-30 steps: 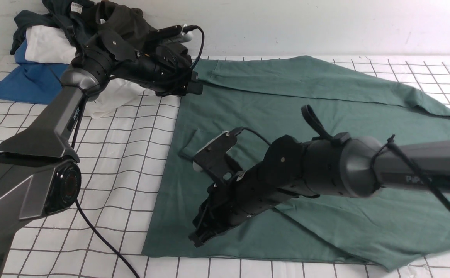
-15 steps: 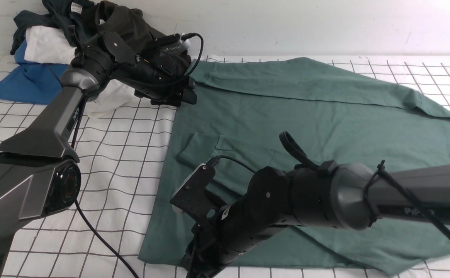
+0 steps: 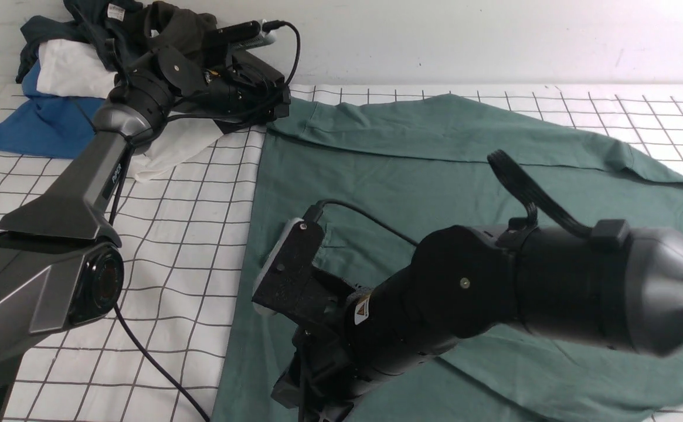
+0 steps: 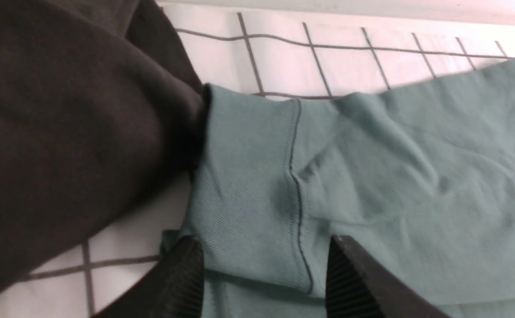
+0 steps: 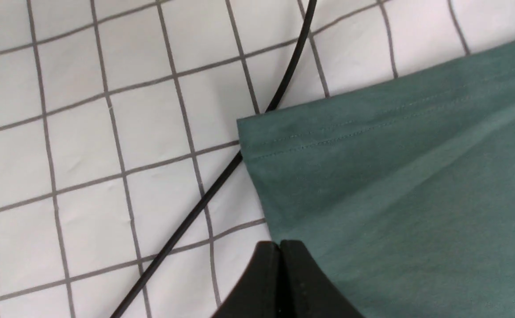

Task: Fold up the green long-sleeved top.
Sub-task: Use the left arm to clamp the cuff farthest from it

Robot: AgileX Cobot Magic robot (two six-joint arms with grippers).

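The green long-sleeved top point(image 3: 435, 176), front view, lay from the centre of the surface point(image 3: 189, 234) to its right edge; sleeves seemingly folded in, body folds outstanding. Left wrist view: left gripper point(image 4: 266, 251) stood released astride the cuff point(image 4: 248, 176). Right wrist view: right gripper point(image 5: 279, 247) was clenched near the hem corner point(image 5: 250, 130).

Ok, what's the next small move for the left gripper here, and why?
Probably close the left gripper on the ribbed cuff: its jaws stand open either side of that cuff of the green long-sleeved top, while the right gripper is shut, hovering empty over the top's edge near the hem corner. Once both ends are held, a fold could begin.
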